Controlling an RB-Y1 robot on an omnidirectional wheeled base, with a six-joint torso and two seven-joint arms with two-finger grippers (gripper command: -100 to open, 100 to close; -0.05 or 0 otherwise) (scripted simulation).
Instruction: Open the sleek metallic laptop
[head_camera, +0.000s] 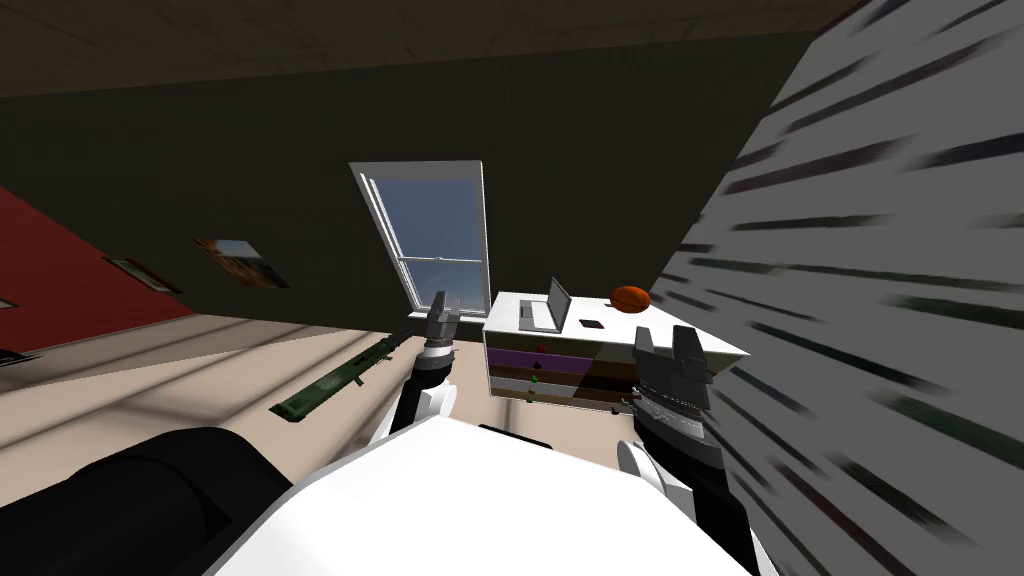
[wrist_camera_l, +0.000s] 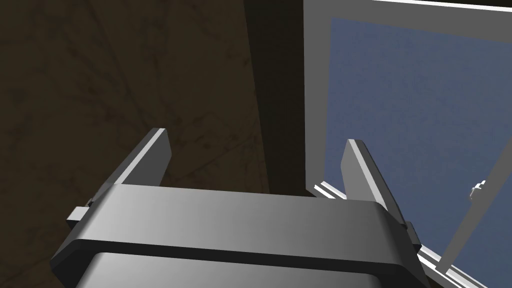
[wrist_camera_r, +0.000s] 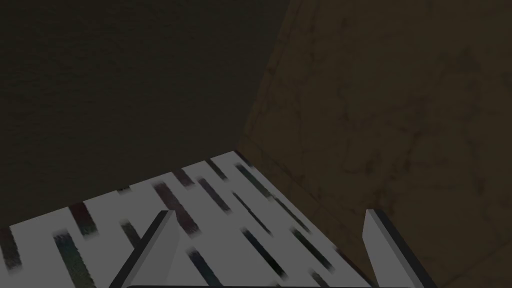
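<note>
– Which step was in hand?

– The approach, I'd judge. The thin grey laptop (head_camera: 545, 312) sat on top of the low white-topped cabinet with a striped front (head_camera: 560, 375), and its lid stood raised off the base, so it looked at least partly open.

– And the grippers?

– Both were short of the cabinet and touching nothing. The left gripper (head_camera: 445, 305) (wrist_camera_l: 256, 140) hung off the cabinet's window end, fingers spread wide and empty. The right gripper (head_camera: 666, 335) (wrist_camera_r: 267, 215) hung before the cabinet's other end, equally wide and empty. The laptop lay beyond and between them, well apart from both.

– Next?

– Probably closing on the cabinet, then bringing one gripper to the lid's free edge, clear of the round orange ball (head_camera: 631, 298) also on the cabinet top.
</note>
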